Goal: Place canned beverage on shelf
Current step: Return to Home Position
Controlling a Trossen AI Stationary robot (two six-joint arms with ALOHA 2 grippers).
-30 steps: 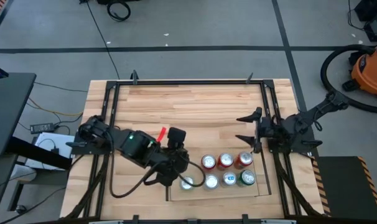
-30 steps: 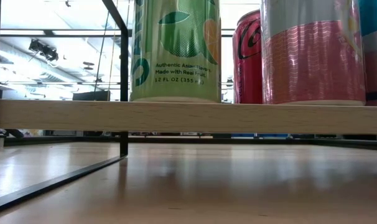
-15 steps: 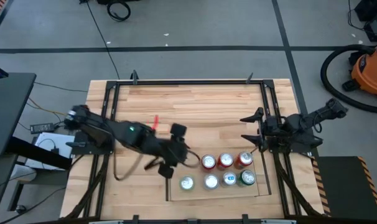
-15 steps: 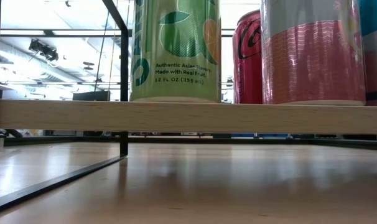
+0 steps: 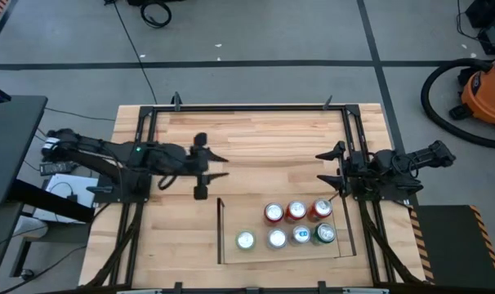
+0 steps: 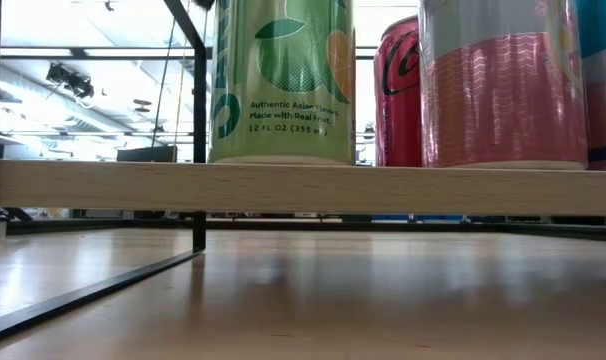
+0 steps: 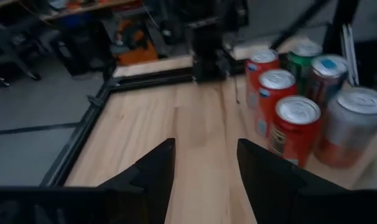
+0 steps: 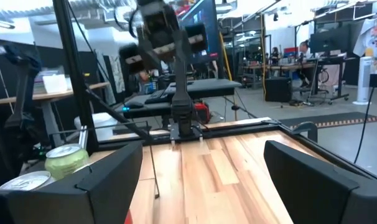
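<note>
Seven cans (image 5: pixel 295 211) stood on the shelf (image 5: pixel 234 219). Near it, the left gripper (image 5: pixel 223 165) and right gripper (image 5: pixel 319 168) hung open and empty, likely because nothing needed carrying.

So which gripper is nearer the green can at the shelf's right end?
Right. The right gripper is open over the table just beyond that green can; the left gripper, also open, is off the shelf's opposite corner.

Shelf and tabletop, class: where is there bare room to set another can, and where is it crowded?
The shelf has one bare patch, the corner bordered by the light green can and the nearest red can; elsewhere cans crowd it. The tabletop lies bare between the open left gripper and the open right gripper, back to the far frame.
</note>
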